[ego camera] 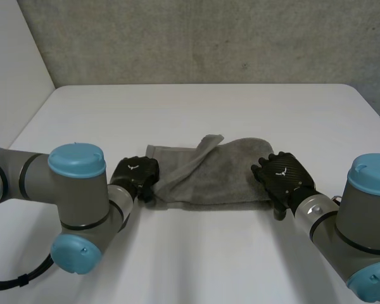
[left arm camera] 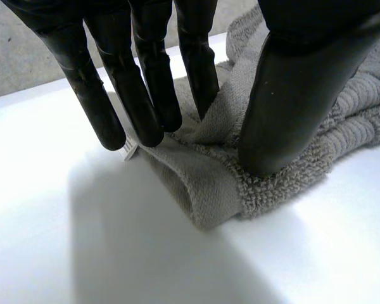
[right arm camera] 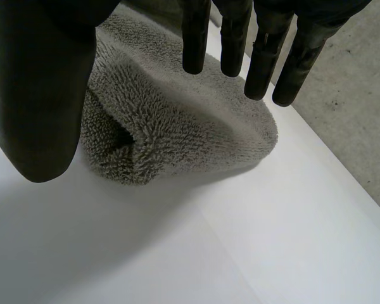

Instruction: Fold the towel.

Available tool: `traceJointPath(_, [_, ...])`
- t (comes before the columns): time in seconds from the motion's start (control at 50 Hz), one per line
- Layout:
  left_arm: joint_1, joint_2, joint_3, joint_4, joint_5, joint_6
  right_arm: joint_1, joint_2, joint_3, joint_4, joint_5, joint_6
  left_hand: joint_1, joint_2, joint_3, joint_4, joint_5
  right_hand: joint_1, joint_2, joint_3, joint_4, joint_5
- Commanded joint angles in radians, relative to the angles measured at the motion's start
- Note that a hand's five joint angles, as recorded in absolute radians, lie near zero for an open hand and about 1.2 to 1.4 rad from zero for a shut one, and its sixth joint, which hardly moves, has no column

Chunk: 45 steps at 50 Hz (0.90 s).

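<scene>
Towel (ego camera: 223, 178) lies crumpled at the middle of the worktop (ego camera: 196, 104), nearer the near edge than the far one. It is a grey terry cloth stretched crosswise, with one flap thrown loosely over its top and its edges not lined up.

The left hand (ego camera: 134, 174) sits at the towel's left end. In the left wrist view its fingers (left arm camera: 117, 101) are straight, with the tips down on the cloth's corner beside a small white label (left arm camera: 130, 149). The thumb presses the pile close by, and a ridge of towel stands up between thumb and fingers. I judge this hand open, resting on the cloth and not yet clamped on it.

The right hand (ego camera: 284, 177) is at the towel's right end. In the right wrist view its fingers (right arm camera: 196, 44) are straight and spread over the rounded end of the cloth, the thumb is apart beside it, and nothing is held.

The step in hand looks like taking hold of the two ends, so the fold proper seems barely begun. The next move calls for each hand to close thumb and fingers on its end. On the left, the grip should take the corner's edge and not just the loose ridge. On the right, the hand has to come down onto the cloth first. The limp, thick pile will likely sag and bunch, so both ends should be lifted evenly.
</scene>
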Motion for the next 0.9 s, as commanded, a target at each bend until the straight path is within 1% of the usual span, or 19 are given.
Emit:
traceJointPath(0.02, [0.018, -0.005, -0.003, 0.017, -0.005, 0.002, 0.003, 0.0, 0.003, 0.001, 0.0, 0.0, -0.006, -0.004, -0.004, -0.005, -0.004, -0.065, -0.084, -0.06, -0.046, -0.009])
traceJointPath(0.12, [0.029, 0.015, 0.0, 0.017, 0.004, 0.002, 0.004, 0.0, 0.003, 0.001, 0.0, 0.0, -0.009, -0.007, -0.007, -0.008, -0.007, -0.065, -0.084, -0.06, -0.046, -0.009])
traceJointPath(0.16, [0.027, 0.046, 0.005, 0.018, 0.007, -0.001, 0.006, 0.0, 0.003, 0.001, 0.0, 0.0, -0.091, -0.089, -0.088, -0.09, -0.089, -0.065, -0.084, -0.06, -0.046, -0.009])
traceJointPath(0.18, [0.027, 0.046, 0.005, 0.018, 0.007, -0.001, 0.006, 0.0, 0.003, 0.001, 0.0, 0.0, -0.091, -0.09, -0.089, -0.09, -0.09, -0.065, -0.084, -0.06, -0.046, -0.009])
traceJointPath(0.2, [0.024, 0.056, 0.008, 0.018, 0.007, -0.001, 0.004, 0.0, 0.001, 0.001, 0.0, 0.0, -0.149, -0.148, -0.147, -0.148, -0.148, -0.065, -0.084, -0.06, -0.046, -0.009])
traceJointPath(0.34, [0.001, 0.073, 0.045, 0.018, 0.007, -0.003, 0.006, 0.005, 0.001, 0.001, 0.0, -0.001, -0.162, -0.16, -0.159, -0.161, -0.16, -0.065, -0.084, -0.06, -0.046, -0.009])
traceJointPath(0.42, [-0.025, 0.047, 0.08, 0.018, 0.007, -0.003, 0.004, 0.005, 0.0, -0.001, 0.0, -0.001, -0.162, -0.16, -0.159, -0.161, -0.16, -0.065, -0.084, -0.06, -0.046, -0.009])
traceJointPath(0.54, [-0.053, -0.035, 0.134, 0.015, 0.027, -0.003, 0.004, 0.014, -0.002, -0.001, 0.0, -0.008, -0.164, -0.163, -0.162, -0.164, -0.163, -0.065, -0.084, -0.06, -0.046, -0.009])
traceJointPath(0.6, [-0.054, -0.068, 0.152, 0.015, 0.045, -0.003, 0.004, 0.017, 0.0, -0.001, 0.0, -0.026, -0.164, -0.163, -0.162, -0.164, -0.163, -0.065, -0.084, -0.06, -0.046, -0.009])
traceJointPath(0.72, [-0.056, -0.095, 0.18, 0.011, 0.053, -0.004, 0.004, 0.025, 0.001, -0.001, 0.002, -0.054, -0.153, -0.151, -0.15, -0.152, -0.151, -0.065, -0.084, -0.06, -0.046, -0.009])
traceJointPath(0.74, [-0.056, -0.102, 0.186, 0.011, 0.053, -0.004, 0.004, 0.026, 0.001, -0.001, 0.002, -0.055, -0.132, -0.131, -0.13, -0.131, -0.131, -0.065, -0.084, -0.06, -0.046, -0.009])
traceJointPath(0.76, [-0.056, -0.105, 0.195, 0.008, 0.052, -0.004, 0.004, 0.028, 0.001, -0.001, 0.002, -0.055, -0.062, -0.061, -0.06, -0.061, -0.061, -0.065, -0.084, -0.06, -0.046, -0.009])
traceJointPath(0.78, [-0.056, -0.105, 0.195, 0.008, 0.052, -0.004, 0.004, 0.028, 0.001, -0.001, 0.002, -0.055, -0.062, -0.06, -0.059, -0.061, -0.06, -0.065, -0.084, -0.06, -0.046, -0.009])
traceJointPath(0.82, [-0.054, -0.108, 0.215, 0.005, 0.044, -0.006, 0.004, 0.032, 0.0, -0.002, 0.002, -0.055, 0.408, 0.41, 0.411, 0.409, 0.41, -0.065, -0.084, -0.06, -0.046, -0.009])
traceJointPath(0.84, [-0.054, -0.108, 0.215, 0.005, 0.044, -0.006, 0.004, 0.032, 0.0, -0.002, 0.002, -0.055, 0.411, 0.412, 0.413, 0.412, 0.412, -0.065, -0.084, -0.06, -0.046, -0.009])
traceJointPath(0.86, [-0.048, -0.105, 0.215, 0.005, 0.038, -0.006, 0.004, 0.034, 0.0, -0.005, 0.002, -0.057, 0.536, 0.537, 0.538, 0.537, 0.537, -0.065, -0.084, -0.06, -0.046, -0.009])
traceJointPath(0.9, [-0.037, -0.1, 0.212, 0.002, 0.026, -0.004, 0.004, 0.032, 0.0, -0.012, 0.002, -0.057, 0.537, 0.538, 0.539, 0.538, 0.538, -0.065, -0.084, -0.06, -0.046, -0.009])
